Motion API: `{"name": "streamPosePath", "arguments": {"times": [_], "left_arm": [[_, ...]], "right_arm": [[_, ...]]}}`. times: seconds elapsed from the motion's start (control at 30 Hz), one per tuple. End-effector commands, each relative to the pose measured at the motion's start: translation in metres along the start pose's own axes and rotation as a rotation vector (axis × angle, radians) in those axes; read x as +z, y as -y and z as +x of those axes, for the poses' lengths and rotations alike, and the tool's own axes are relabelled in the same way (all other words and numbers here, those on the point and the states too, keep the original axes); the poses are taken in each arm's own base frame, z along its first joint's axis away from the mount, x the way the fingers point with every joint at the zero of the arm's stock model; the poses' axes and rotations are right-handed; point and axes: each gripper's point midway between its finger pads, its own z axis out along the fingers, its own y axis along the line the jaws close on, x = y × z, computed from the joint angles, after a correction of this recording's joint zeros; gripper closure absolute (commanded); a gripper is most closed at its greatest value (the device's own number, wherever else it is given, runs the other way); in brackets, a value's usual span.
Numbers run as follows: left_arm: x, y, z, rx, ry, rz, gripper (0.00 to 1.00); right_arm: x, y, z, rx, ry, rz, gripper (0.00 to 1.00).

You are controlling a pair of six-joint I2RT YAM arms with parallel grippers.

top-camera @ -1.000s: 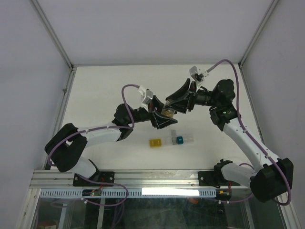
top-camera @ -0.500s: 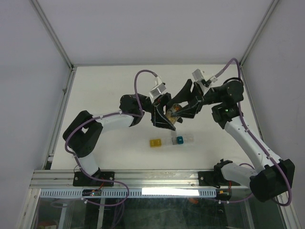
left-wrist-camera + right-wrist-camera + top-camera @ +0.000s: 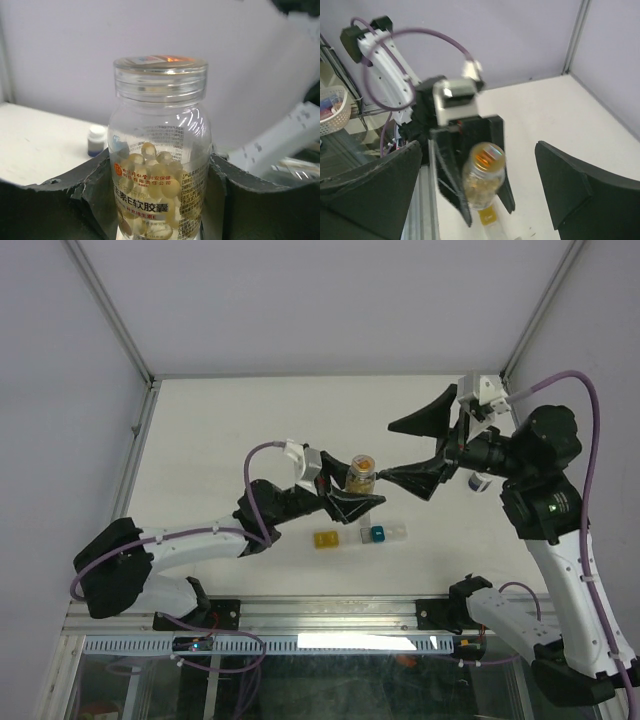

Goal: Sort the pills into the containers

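A clear bottle full of yellowish pills stands upright in my left gripper, which is shut on its lower body. The bottle shows a clear ridged cap with a shiny orange top. My right gripper hangs open just right of the bottle, with its fingers spread wide and touching nothing. From the right wrist the bottle sits between my spread right gripper fingers, farther off. The containers lie in a row on the table below: yellow, grey, teal, clear.
A small white and blue cap-like object stands on the table behind the right arm, also in the left wrist view. White walls close the table on the left, back and right. A metal rail runs along the near edge.
My right gripper opened wide and drew back to the right, away from the bottle. The left arm rose a little, still holding the bottle.
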Motion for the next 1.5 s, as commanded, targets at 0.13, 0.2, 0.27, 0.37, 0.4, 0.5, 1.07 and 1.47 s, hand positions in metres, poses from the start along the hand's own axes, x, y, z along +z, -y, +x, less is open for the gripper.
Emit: {"name": "streamPosePath", "arguments": {"times": [0.13,0.2,0.27,0.37,0.4,0.5,1.07,1.47], "left_arm": [[-0.01,-0.042,-0.029,0.25,0.134,-0.552,1.0],[-0.006,-0.041,-0.029,0.243,0.126,-0.561,1.0],[-0.001,-0.041,-0.028,0.234,0.113,-0.567,1.0],[0.004,-0.041,-0.026,0.225,0.106,-0.563,1.0],[0.004,-0.041,-0.027,0.224,0.108,-0.56,1.0],[0.008,-0.039,-0.027,0.209,0.115,-0.545,1.0],[0.02,-0.035,-0.023,0.136,0.114,-0.515,1.0],[0.025,-0.032,-0.025,0.098,0.115,-0.507,1.0]], "right_arm": [[0.012,0.051,0.066,0.254,-0.071,0.15,0.01],[0.015,0.054,0.062,0.232,-0.066,0.147,0.01],[0.018,0.052,0.057,0.227,-0.056,0.125,0.01],[0.025,0.048,0.055,0.239,-0.052,0.079,0.01],[0.026,0.047,0.056,0.237,-0.054,0.071,0.01],[0.032,0.051,0.066,0.234,-0.066,0.076,0.01],[0.05,0.063,0.089,0.188,-0.106,0.125,0.27],[0.05,0.058,0.085,0.169,-0.096,0.109,0.72]]}}
